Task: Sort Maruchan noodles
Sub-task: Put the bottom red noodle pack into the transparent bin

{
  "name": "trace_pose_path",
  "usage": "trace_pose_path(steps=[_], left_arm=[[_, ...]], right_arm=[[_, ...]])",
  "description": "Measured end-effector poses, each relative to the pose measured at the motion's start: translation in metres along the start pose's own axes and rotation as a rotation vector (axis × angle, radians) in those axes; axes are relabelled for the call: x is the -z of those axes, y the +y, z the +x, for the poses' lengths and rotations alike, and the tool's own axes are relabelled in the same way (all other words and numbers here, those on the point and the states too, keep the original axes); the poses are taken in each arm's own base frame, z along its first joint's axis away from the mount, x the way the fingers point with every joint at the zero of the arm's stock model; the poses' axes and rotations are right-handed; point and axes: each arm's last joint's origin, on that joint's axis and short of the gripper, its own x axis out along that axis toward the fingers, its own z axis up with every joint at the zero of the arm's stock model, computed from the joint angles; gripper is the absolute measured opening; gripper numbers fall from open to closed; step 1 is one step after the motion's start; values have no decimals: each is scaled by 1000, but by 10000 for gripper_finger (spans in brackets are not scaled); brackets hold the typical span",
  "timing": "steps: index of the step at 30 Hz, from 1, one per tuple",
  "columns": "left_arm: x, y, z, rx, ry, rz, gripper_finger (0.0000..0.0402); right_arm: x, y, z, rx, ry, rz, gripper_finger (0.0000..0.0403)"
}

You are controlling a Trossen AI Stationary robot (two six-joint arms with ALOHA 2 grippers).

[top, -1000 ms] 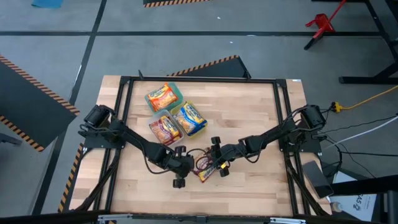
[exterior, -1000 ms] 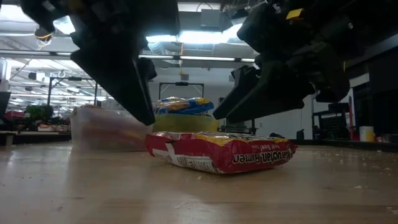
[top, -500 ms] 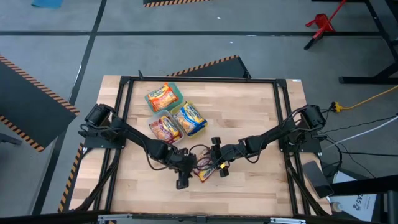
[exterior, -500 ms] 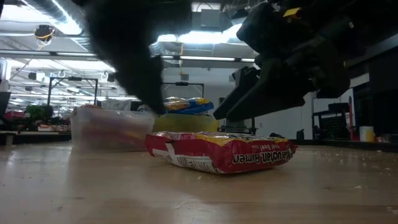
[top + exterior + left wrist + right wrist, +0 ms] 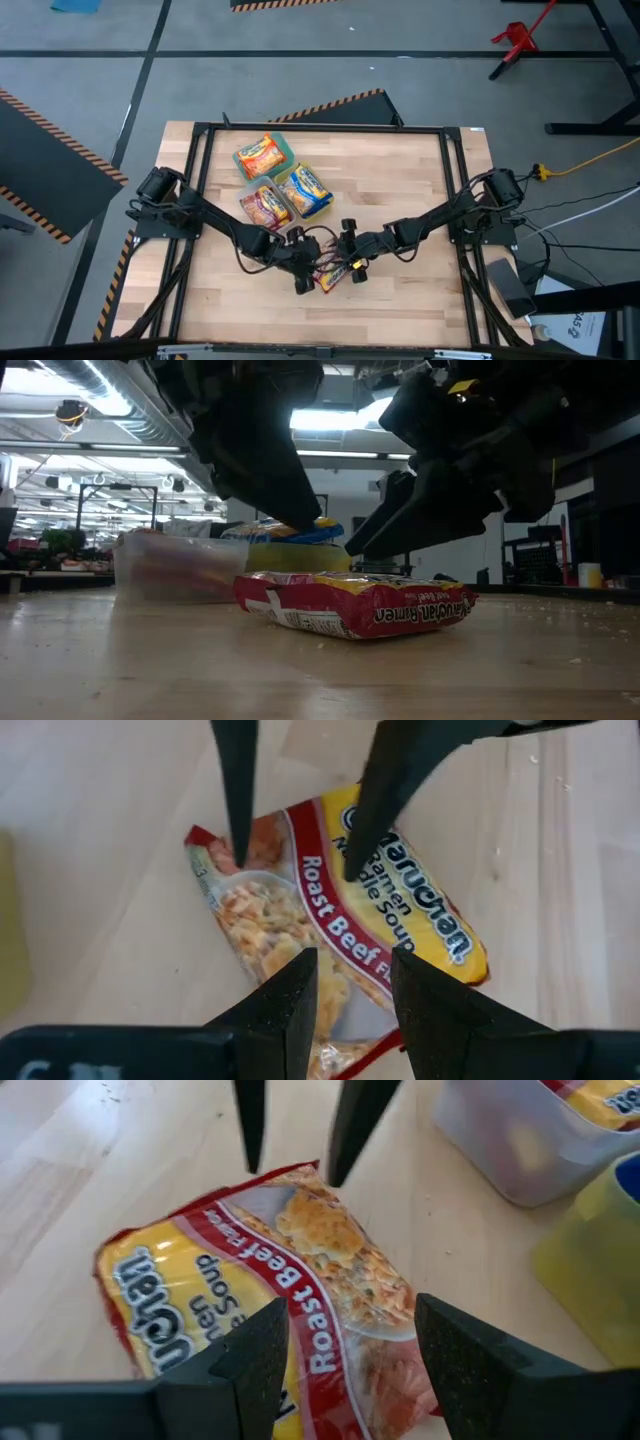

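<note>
roast beef maruchan packet [image 5: 331, 277] lies flat on the bare wood near the front middle of the table [image 5: 420, 170]. both grippers hang just over it, none touching: the left gripper [image 5: 346, 982] above one end with its fingers spread a little and empty, the right gripper [image 5: 350, 1342] above the other end, spread wider and empty. behind, close together, packets fill a green container [image 5: 284, 147], a clear container [image 5: 180, 565] and a yellow container [image 5: 296, 556].
</note>
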Motion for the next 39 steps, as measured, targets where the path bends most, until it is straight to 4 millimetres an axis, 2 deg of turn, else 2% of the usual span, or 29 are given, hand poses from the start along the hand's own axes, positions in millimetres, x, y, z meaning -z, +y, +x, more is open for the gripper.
trace_pose_path(steps=[5, 14, 21, 27, 39], left_arm=[[-3, 13, 4, 36, 84, -72, 140], [0, 21, 6, 137, 228, 16, 213], [16, 12, -1, 19, 250, 143, 270], [25, -1, -7, -44, 202, 201, 280], [42, -2, 27, -101, 202, 214, 278]], right_arm=[[1, -1, 0, 29, 5, -1, 207], [2, -1, 0, 36, 17, 4, 207], [2, -1, 0, 38, 20, 20, 207], [3, -2, 0, 61, 33, 37, 207], [4, -1, 0, 54, 40, 46, 207]])
